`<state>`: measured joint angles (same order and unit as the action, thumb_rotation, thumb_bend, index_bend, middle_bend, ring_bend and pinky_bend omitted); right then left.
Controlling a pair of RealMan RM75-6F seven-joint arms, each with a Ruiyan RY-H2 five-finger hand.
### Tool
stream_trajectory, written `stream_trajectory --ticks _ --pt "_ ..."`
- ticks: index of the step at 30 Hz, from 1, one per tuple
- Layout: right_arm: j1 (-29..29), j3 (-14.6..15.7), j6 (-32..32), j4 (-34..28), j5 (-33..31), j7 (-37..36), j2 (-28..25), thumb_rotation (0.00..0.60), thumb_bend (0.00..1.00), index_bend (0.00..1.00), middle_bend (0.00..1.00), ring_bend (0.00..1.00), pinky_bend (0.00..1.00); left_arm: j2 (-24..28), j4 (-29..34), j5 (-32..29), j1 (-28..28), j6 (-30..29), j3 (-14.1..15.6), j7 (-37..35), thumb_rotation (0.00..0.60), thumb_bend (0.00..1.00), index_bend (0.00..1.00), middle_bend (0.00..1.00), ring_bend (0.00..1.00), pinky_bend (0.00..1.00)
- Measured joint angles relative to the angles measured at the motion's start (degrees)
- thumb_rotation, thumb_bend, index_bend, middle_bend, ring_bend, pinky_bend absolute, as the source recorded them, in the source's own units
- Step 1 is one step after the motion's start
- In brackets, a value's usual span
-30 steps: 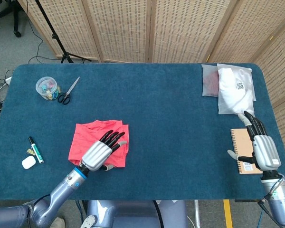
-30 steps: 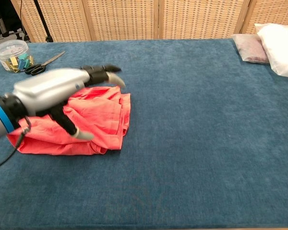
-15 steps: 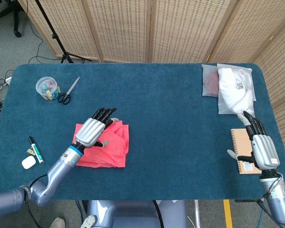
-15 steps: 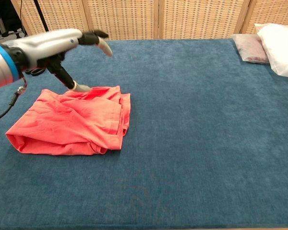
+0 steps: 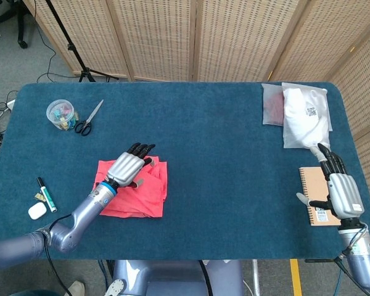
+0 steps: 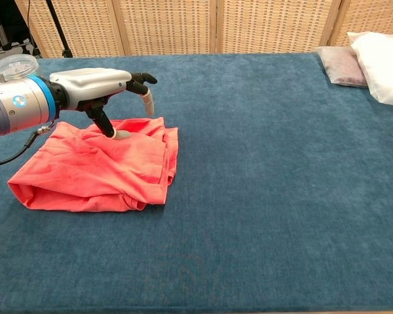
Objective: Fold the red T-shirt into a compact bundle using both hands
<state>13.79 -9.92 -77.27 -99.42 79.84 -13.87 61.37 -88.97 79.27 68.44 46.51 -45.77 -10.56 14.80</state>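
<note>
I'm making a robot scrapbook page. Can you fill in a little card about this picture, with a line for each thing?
shirt: red T-shirt, folded in a rumpled bundle on the blue table
left robot hand: fingers spread over the shirt's far edge, thumb tip above the cloth, gripping nothing
right robot hand: open, over a spiral notebook
task: bundle looks folded

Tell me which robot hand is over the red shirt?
The left hand, silver with black fingers, hovers over the crumpled red T-shirt near the table's front. The right hand is far off, above the tan spiral notebook.
</note>
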Motion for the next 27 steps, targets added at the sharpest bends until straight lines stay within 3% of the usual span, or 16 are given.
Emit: stream_trajectory --ticks 16,27 --pt "0.35 -0.56 1.20 0.98 -1.61 -0.44 0.18 0.600 0.00 0.00 0.00 0.00 0.00 -5.08 -6.76 -1.67 2.38 2.46 1.59 -0.62 0.600 0.32 0.39 0.00 0.00 0.00" --pt "0.45 -0.65 1.69 1.27 -1.95 -0.67 0.24 0.600 0.00 0.00 0.00 0.00 0.00 -7.08 -8.65 -0.55 1.43 0.90 3.30 -2.01 0.600 0.38 0.52 0.00 0.00 0.00"
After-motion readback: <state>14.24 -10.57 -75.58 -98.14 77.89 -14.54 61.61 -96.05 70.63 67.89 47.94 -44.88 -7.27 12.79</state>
